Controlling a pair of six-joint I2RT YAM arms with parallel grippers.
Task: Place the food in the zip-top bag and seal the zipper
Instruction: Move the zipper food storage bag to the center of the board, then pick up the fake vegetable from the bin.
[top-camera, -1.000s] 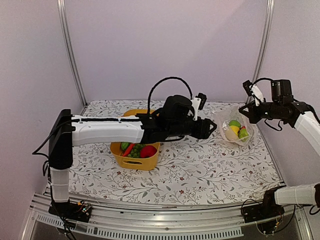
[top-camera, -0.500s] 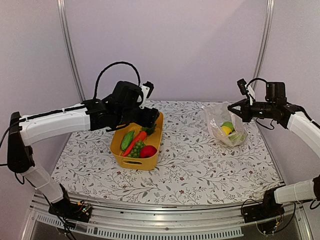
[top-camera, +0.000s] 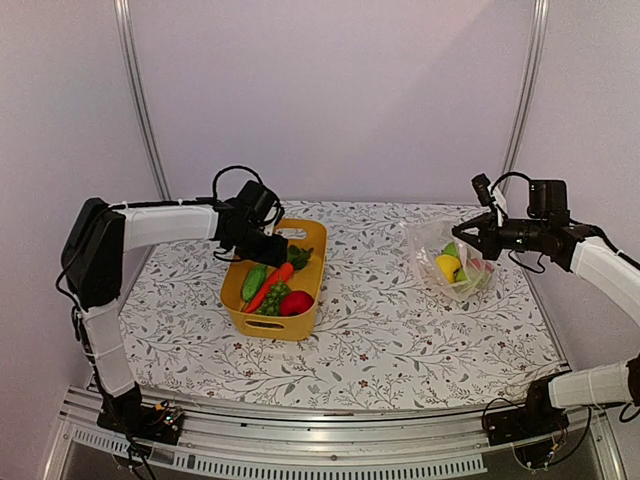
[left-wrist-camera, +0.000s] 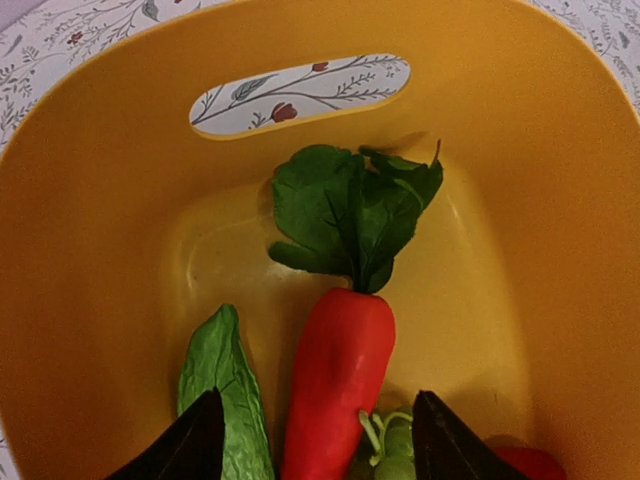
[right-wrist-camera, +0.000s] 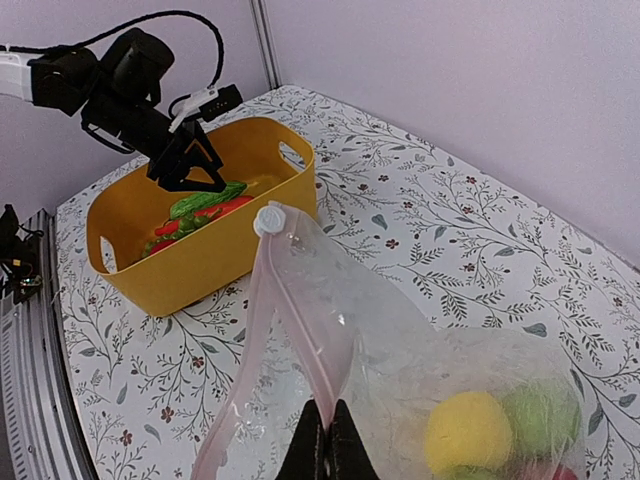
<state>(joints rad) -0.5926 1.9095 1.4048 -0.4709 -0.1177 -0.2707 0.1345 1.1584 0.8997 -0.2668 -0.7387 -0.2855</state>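
Observation:
The clear zip-top bag (top-camera: 455, 262) hangs at the right, with a yellow ball (right-wrist-camera: 470, 430) and a green ball (right-wrist-camera: 540, 420) inside. My right gripper (top-camera: 470, 232) is shut on its pale pink zipper strip (right-wrist-camera: 300, 320) and holds the mouth up; the gripper (right-wrist-camera: 325, 445) shows at the bottom of the right wrist view. My left gripper (top-camera: 272, 248) is open and empty over the yellow tub (top-camera: 270, 325). In the left wrist view the gripper (left-wrist-camera: 320, 445) straddles a red-orange carrot (left-wrist-camera: 335, 370) with green leaves. A green cucumber (left-wrist-camera: 215, 390) and green grapes lie beside the carrot.
The tub also holds a red piece (top-camera: 296, 302) at its near end. The tub (right-wrist-camera: 220, 250) stands left of the bag on the flowered tablecloth (top-camera: 400, 340). A white slider (right-wrist-camera: 268, 218) sits at the zipper's far end. Frame posts stand at the back corners.
My left arm has swung from beside the bag back to the left and come down over the tub. My right gripper has kept hold of the bag and shifted it slightly.

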